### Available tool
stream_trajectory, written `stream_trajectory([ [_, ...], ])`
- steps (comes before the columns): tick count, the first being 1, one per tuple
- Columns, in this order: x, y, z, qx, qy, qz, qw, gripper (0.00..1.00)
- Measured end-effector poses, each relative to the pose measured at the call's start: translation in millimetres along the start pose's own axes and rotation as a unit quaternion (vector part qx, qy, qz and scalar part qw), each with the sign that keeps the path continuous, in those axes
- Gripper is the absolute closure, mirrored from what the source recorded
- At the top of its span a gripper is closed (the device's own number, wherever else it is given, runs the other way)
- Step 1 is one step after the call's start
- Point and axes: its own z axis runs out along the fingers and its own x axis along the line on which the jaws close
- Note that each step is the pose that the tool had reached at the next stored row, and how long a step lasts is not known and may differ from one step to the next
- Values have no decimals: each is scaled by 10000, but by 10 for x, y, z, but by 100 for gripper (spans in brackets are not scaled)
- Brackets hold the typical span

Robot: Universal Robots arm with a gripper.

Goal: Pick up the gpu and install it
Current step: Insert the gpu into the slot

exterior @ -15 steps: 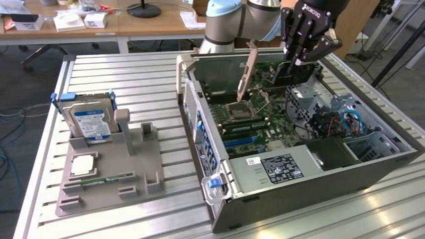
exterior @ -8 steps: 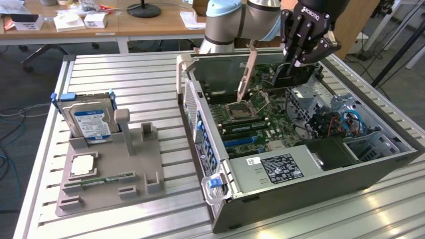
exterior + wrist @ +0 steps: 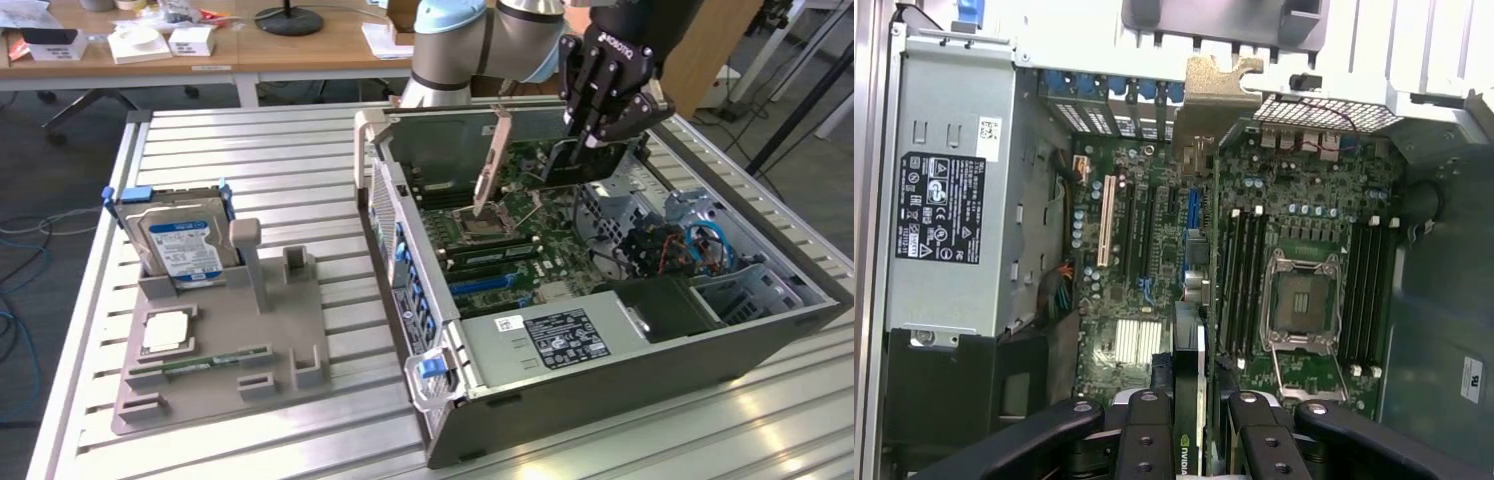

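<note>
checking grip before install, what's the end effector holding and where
The gpu, pinched on its top edge, toward the end away from the bracket.

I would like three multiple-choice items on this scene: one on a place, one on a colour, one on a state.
1. Where does the hard drive stand? A on the floor; B in the grey holder on the exterior view's left; C on the wooden desk.
2. Its label is: A blue and white; B red; C yellow.
3. The gpu is: A lying in the holder; B held by the gripper; C on the desk.
Key: B, it stands upright there; A, both colours show; B, the gripper is shut on it.
</note>
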Motion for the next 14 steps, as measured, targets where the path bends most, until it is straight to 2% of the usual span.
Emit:
stream_trajectory([
  [8, 2, -3, 135, 1, 0, 20, 10000, 74],
  [14, 2, -3, 142, 0, -1, 22, 10000, 74],
])
